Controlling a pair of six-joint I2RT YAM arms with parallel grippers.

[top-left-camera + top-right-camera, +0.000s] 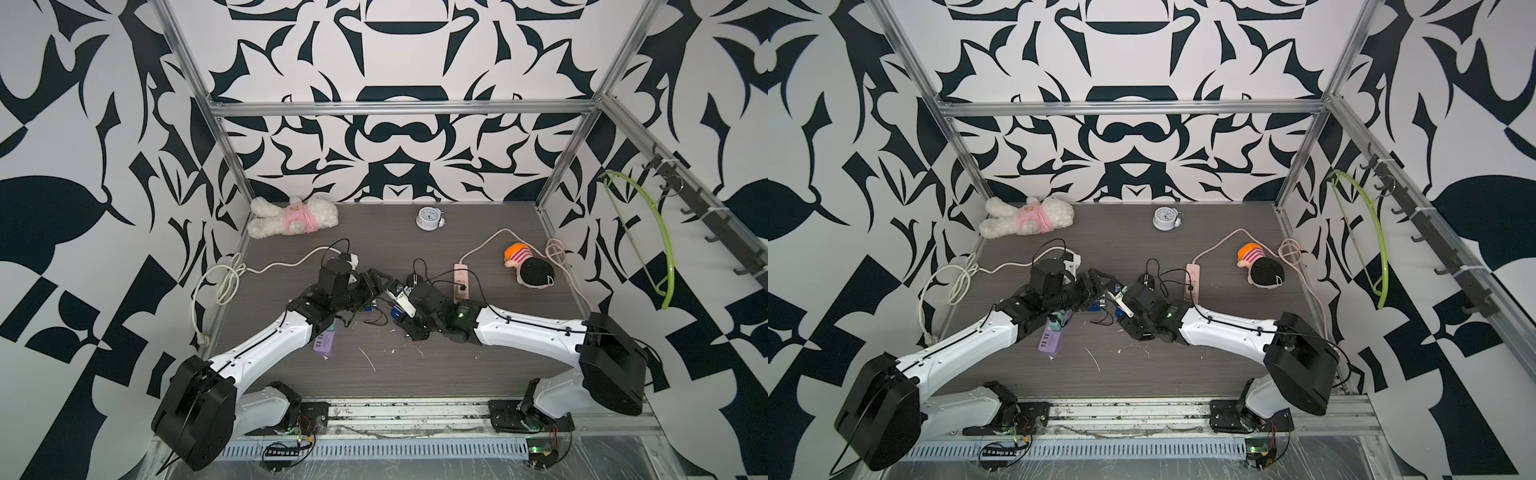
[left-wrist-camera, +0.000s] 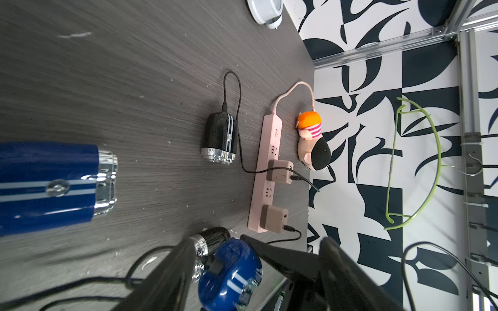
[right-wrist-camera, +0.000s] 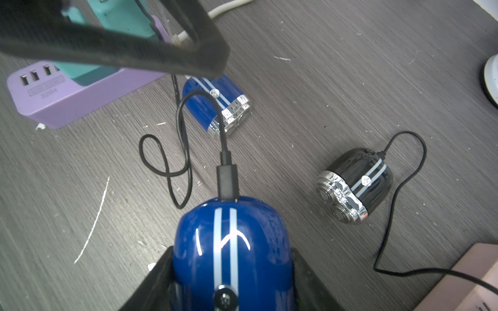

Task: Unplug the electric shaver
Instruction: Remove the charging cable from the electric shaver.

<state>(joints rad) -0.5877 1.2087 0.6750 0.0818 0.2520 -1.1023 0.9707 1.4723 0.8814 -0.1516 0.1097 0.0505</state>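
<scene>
Both top views look steeply down from high above the arms' bases toward the patterned back wall, taking in the whole dark grey wood-grain tabletop from afar. The left wrist camera sits low and close over it, facing the long pink power strip and the side wall. The right wrist camera looks closely down along the glossy blue white-striped shaver. Both wrist views share the small black white-striped shaver.
</scene>
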